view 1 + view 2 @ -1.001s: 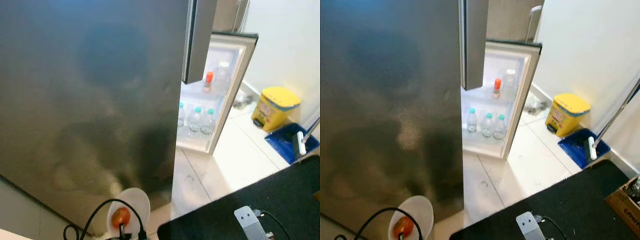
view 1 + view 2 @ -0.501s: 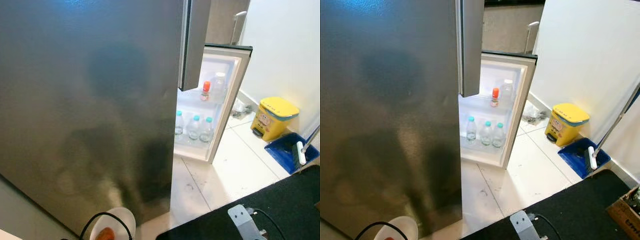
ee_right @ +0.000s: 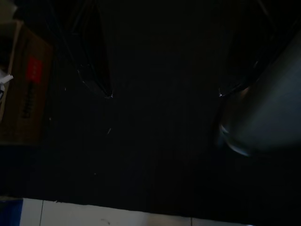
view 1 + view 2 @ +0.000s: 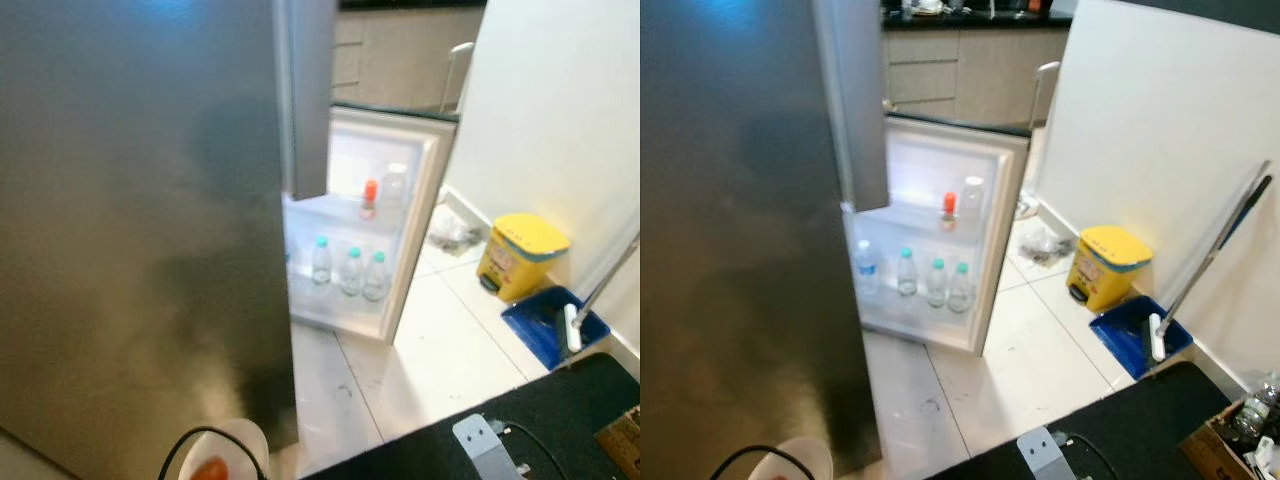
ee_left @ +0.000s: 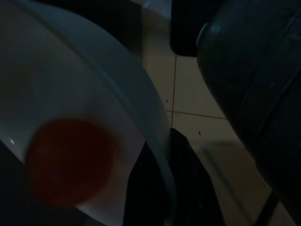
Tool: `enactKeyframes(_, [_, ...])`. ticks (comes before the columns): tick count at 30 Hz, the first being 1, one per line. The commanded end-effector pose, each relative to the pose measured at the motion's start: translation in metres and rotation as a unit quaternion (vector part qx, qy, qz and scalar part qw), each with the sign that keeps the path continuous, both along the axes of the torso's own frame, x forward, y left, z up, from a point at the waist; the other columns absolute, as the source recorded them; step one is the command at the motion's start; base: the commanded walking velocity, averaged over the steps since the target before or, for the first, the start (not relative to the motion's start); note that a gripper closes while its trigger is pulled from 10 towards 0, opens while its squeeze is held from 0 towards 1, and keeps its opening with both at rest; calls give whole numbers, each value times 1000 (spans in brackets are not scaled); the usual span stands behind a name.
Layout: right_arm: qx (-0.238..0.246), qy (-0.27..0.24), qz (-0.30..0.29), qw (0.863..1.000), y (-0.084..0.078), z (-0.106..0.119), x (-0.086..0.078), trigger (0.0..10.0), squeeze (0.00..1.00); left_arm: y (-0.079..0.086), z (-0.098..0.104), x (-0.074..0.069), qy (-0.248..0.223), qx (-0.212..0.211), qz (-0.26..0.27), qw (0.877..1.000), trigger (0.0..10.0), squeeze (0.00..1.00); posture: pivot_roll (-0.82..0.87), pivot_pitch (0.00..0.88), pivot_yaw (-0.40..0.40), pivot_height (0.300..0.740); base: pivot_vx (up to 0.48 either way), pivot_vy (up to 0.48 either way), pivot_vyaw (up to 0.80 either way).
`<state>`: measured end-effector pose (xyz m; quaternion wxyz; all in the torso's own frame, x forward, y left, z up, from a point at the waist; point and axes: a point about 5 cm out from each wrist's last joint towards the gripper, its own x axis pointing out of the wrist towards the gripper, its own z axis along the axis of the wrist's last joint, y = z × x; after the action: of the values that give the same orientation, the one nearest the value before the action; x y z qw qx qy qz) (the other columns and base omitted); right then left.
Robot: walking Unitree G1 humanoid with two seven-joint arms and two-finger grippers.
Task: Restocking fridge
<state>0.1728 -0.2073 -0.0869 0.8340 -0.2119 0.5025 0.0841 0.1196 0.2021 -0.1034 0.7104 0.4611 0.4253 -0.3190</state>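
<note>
The fridge's steel side point(image 4: 140, 250) takes up the left. Its lower door point(image 4: 1000, 230) stands open, lit inside. The door shelf holds several water bottles point(image 4: 350, 272), and an orange-capped bottle point(image 4: 370, 198) stands above them. A white bowl point(image 4: 235, 450) with a red round fruit point(image 4: 207, 468) sits at the bottom edge. In the left wrist view my left gripper point(image 5: 162, 155) is shut on the bowl's rim point(image 5: 141, 94), with the fruit point(image 5: 70, 162) inside. My right gripper point(image 3: 164, 94) hangs open over a black surface.
A yellow bin point(image 4: 520, 255) and a blue dustpan with a broom point(image 4: 550, 325) stand by the white wall on the right. A black table point(image 4: 520, 430) lies at the bottom right, a cardboard box point(image 4: 1230, 440) on it. Pale tiled floor lies before the fridge.
The camera has swung, so the open door sits more centrally and cabinets show behind. The bowl has sunk to the bottom edge of the view, still in my left gripper.
</note>
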Motion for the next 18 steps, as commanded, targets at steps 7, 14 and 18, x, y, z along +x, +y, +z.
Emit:
enactKeyframes(7, [9,8,9,1000,-1,1,2,10000,0,-1,0,0,2,-6,15,1000,10000,0,-1,0,-25,740,0,-447,114])
enactKeyframes(14, [15,15,16,1000,0,0,0,10000,0,-3,0,1,2,-9,17,1000,10000,0,-6,0,-22,740,0,-437,800])
enactKeyframes(18, [14,19,20,1000,-1,-1,-2,10000,0,-4,0,2,2,-12,17,1000,10000,0,-6,0,-23,740,0,-430,800])
